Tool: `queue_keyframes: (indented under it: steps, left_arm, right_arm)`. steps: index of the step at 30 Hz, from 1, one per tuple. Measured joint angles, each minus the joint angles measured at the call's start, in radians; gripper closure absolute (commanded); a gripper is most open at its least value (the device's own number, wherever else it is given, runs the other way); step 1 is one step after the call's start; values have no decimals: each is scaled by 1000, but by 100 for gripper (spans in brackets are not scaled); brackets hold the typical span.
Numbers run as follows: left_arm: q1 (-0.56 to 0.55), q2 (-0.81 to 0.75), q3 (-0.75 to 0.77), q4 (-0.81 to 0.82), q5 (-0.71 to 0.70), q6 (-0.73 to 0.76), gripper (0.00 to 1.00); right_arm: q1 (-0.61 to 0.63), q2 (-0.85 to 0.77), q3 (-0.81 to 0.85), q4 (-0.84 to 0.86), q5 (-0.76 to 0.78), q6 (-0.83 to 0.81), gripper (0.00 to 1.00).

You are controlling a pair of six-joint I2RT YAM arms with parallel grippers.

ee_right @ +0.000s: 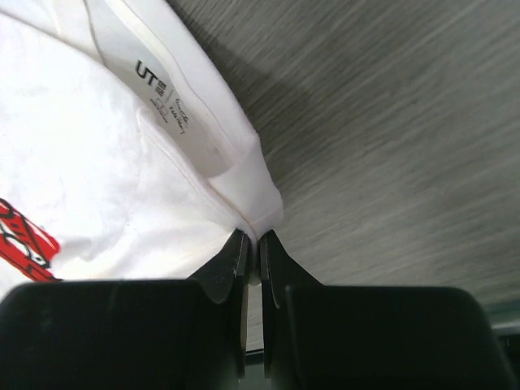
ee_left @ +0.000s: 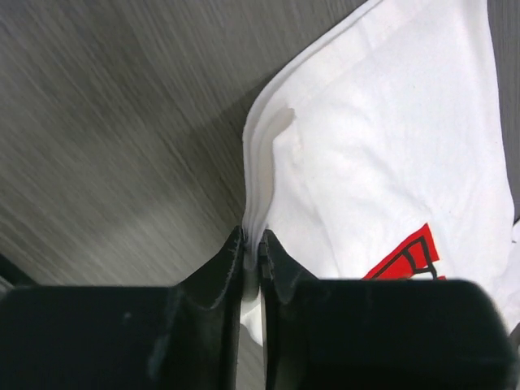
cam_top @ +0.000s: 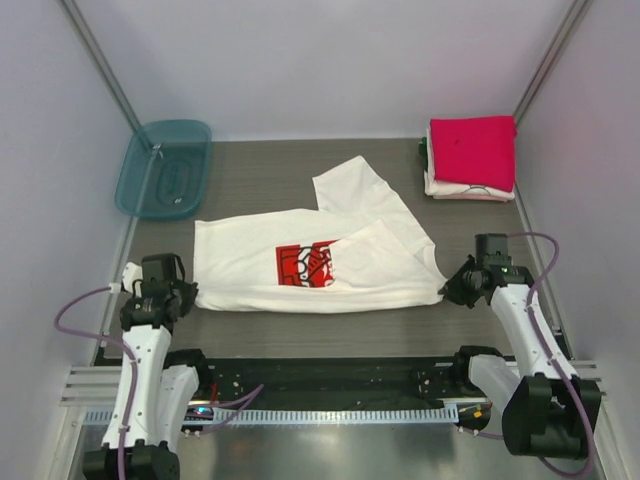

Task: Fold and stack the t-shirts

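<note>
A cream-white t-shirt [cam_top: 300,262] with a red-and-black print lies across the middle of the table, folded lengthwise, one sleeve sticking out toward the back. My left gripper [cam_top: 188,296] is shut on its near left corner; the left wrist view shows the layered cloth edge [ee_left: 253,219] pinched between the jaws. My right gripper [cam_top: 447,290] is shut on the near right corner by the collar; the right wrist view shows that corner [ee_right: 258,218] clamped between the jaws, with the neck label close by. A stack of folded t-shirts, a pinkish-red one [cam_top: 473,150] on top of pale ones, sits at the back right.
A translucent teal plastic tub [cam_top: 163,168] rests at the back left corner. White walls with metal rails close in the table on the left, right and back. Bare grey table surface [cam_top: 260,185] lies between the tub and the stack.
</note>
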Motion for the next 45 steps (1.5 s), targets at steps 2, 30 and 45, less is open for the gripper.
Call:
queue_keyframes:
  steps: [2, 30, 45]
  left_arm:
    - [-2, -42, -1, -54, 3, -38, 57]
    - [-20, 147, 362, -161, -66, 414, 17]
    - [-18, 78, 351, -110, -122, 458, 24]
  right_arm:
    - [0, -68, -7, -47, 12, 33, 76]
    - [292, 728, 1086, -6, 176, -199, 24]
    - [359, 1498, 1795, 131, 217, -361, 22]
